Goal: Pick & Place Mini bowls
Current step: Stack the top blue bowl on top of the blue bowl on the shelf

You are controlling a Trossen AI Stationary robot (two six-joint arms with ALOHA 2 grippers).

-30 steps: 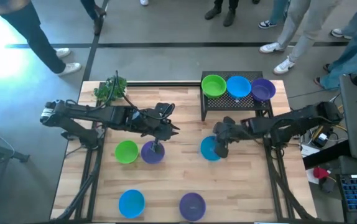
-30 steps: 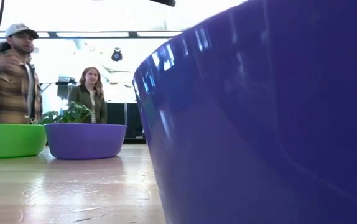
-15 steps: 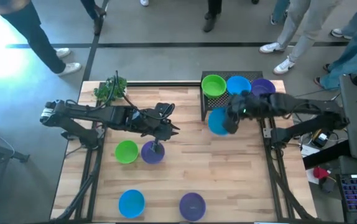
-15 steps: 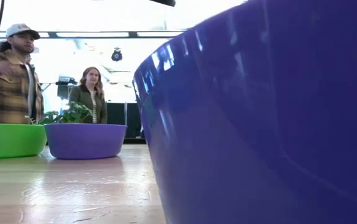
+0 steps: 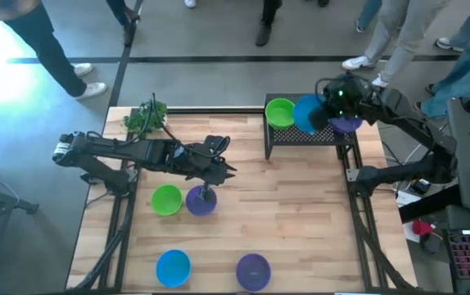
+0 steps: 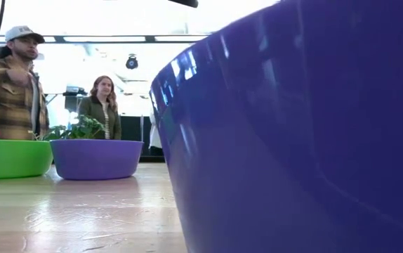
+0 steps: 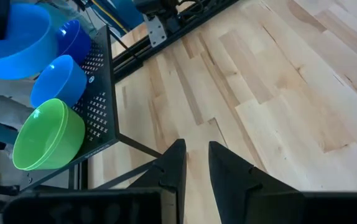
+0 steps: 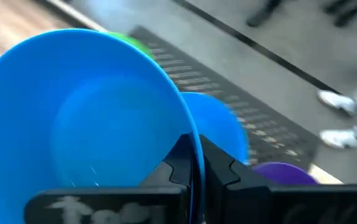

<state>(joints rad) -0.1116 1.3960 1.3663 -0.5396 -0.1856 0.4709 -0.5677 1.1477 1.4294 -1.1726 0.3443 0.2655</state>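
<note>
My right gripper point(image 5: 327, 105) is shut on a blue mini bowl point(image 5: 307, 113) and holds it above the black perforated rack point(image 5: 309, 135) at the far right. On the rack sit a green bowl point(image 5: 280, 112), a blue bowl point(image 8: 223, 127) and a purple bowl point(image 5: 348, 123). My left gripper point(image 5: 208, 187) hovers over bare wood, beyond and to the right of a purple bowl point(image 5: 201, 201) at mid-table, next to a green bowl point(image 5: 166, 199). Its fingers point(image 7: 180, 163) stand slightly apart and hold nothing. A blue bowl point(image 5: 173, 266) and a purple bowl point(image 5: 253, 270) rest near the front edge. My right gripper pinches the blue bowl's rim point(image 8: 194, 146), with one finger inside the bowl and one outside its wall. The bowl is lifted clear and tilted, and its open side faces the wrist camera. It hangs above the blue bowl on the rack.
A small green leafy plant point(image 5: 145, 117) stands at the far left corner. Several people stand beyond the far edge. In the low view the front purple bowl point(image 6: 293, 126) fills the right side. Bare wood lies between the rack and the front bowls.
My right gripper has lifted the blue bowl off the table's right middle. It has carried the bowl up and toward the far edge, to above the rack, and the bowl has tipped on the way.
</note>
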